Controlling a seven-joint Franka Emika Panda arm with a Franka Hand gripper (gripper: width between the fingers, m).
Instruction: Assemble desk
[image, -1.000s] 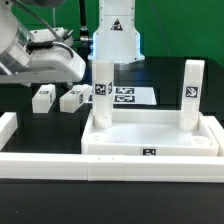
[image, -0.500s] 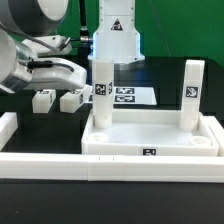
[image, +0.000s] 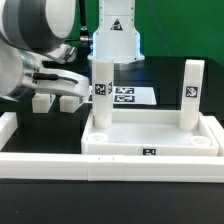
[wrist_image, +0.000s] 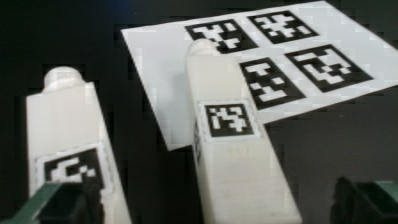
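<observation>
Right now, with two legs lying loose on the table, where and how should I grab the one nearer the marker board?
Take the nearer leg across its two long flat sides, around mid-length, coming straight down from above. It lies flat, and there's a dark gap to the other leg for a finger, so both sides look reachable.

Robotics lab: black table (image: 50, 132), tagged marker board (image: 126, 96), green backdrop (image: 180, 25) behind

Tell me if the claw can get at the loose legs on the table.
Probably yes: the open claw hangs right above the loose legs, nothing lies between, and the upright legs stand aside.
</observation>
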